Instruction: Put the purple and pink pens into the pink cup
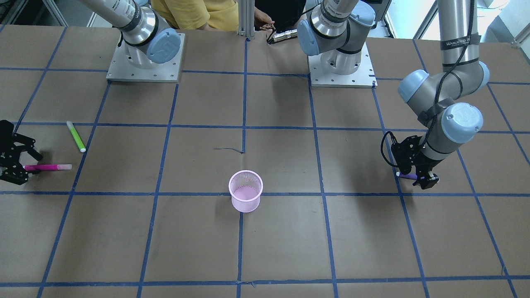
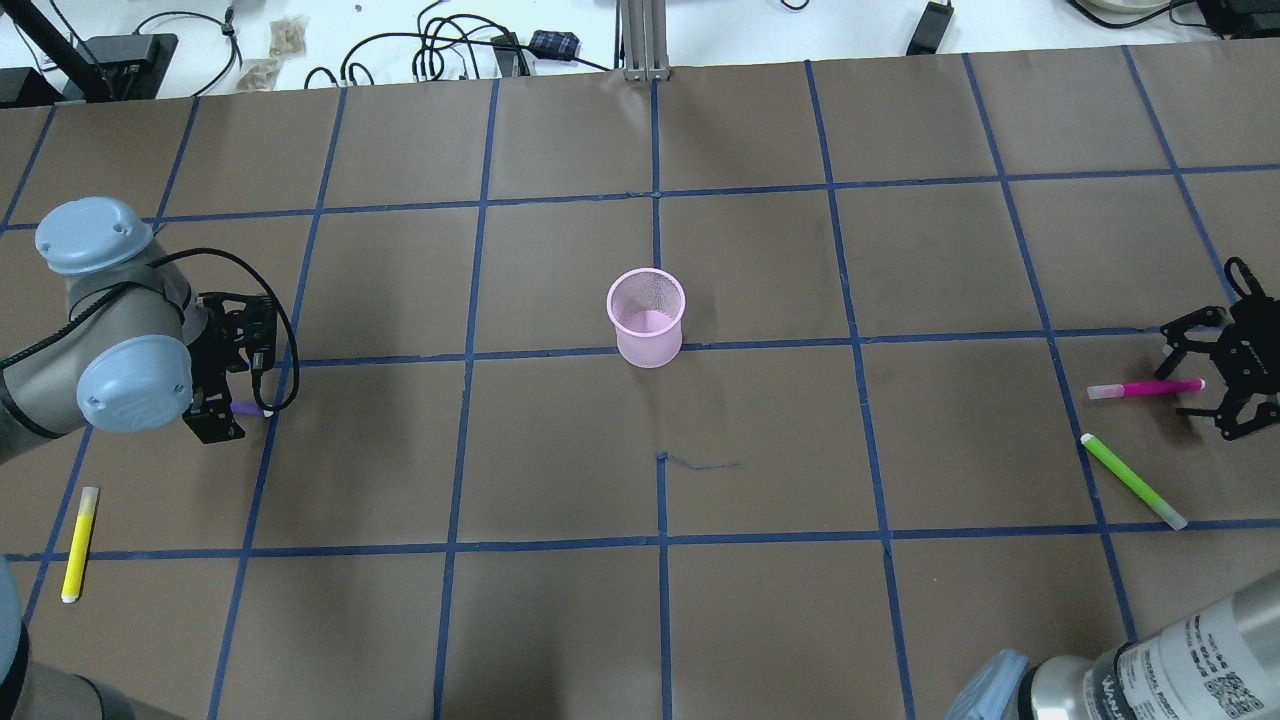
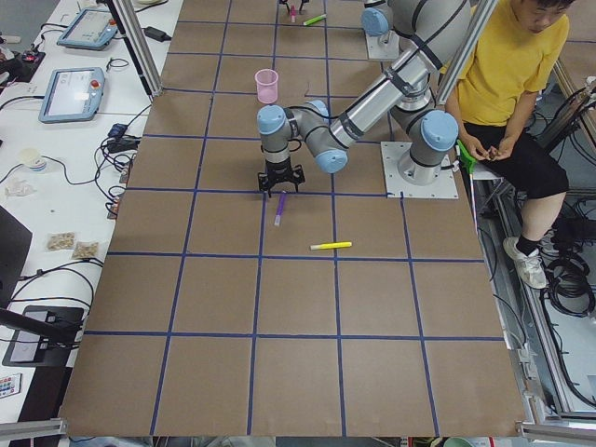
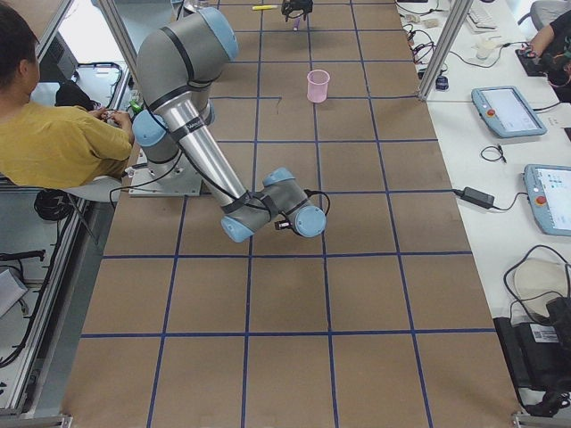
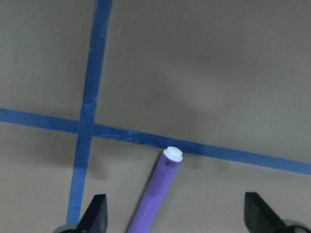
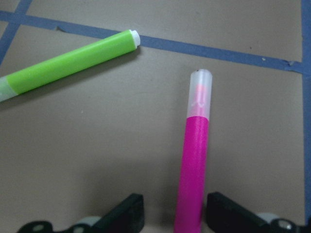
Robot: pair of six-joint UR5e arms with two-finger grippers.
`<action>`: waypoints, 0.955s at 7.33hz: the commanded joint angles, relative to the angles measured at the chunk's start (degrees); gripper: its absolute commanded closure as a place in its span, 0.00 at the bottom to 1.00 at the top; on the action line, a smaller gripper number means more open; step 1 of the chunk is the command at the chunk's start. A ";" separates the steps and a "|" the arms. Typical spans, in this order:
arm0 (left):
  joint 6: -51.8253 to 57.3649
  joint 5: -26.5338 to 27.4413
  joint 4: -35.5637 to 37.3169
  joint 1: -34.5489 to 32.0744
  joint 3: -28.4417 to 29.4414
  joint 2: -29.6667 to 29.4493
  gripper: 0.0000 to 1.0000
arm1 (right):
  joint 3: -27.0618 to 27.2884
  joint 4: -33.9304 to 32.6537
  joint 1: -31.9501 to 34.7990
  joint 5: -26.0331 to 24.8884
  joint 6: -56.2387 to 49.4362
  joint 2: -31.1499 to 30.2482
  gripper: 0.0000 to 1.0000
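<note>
The pink mesh cup [image 2: 647,318] stands upright and empty at the table's middle, also in the front view [image 1: 246,191]. The purple pen [image 2: 250,408] lies on the table at the left. My left gripper [image 2: 232,400] is low over it and open; in the left wrist view the pen [image 5: 155,194] lies between the spread fingers [image 5: 97,216]. The pink pen [image 2: 1145,387] lies at the far right. My right gripper [image 2: 1185,378] is closing around its rear end; in the right wrist view the pen [image 6: 194,160] runs out from between the fingers [image 6: 127,211].
A green pen [image 2: 1133,481] lies just beside the pink pen, also in the right wrist view [image 6: 68,65]. A yellow pen [image 2: 79,543] lies near the left arm. Blue tape lines grid the brown table. An operator in yellow sits behind the arm bases [image 1: 190,12].
</note>
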 commanded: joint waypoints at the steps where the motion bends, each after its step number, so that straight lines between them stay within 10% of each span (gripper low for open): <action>1: 3.39 -0.06 4.95 0.02 -2.38 -0.56 0.00 | -0.31 -0.42 -0.01 -0.02 0.03 -0.11 0.45; 4: 3.49 -0.76 6.82 0.02 -2.66 -1.44 0.01 | -0.31 -0.25 -0.01 0.15 0.12 -0.20 0.67; 7: 3.75 -0.94 7.53 -0.07 -2.75 -2.05 0.51 | 0.13 0.01 -0.01 0.07 0.64 -1.17 0.81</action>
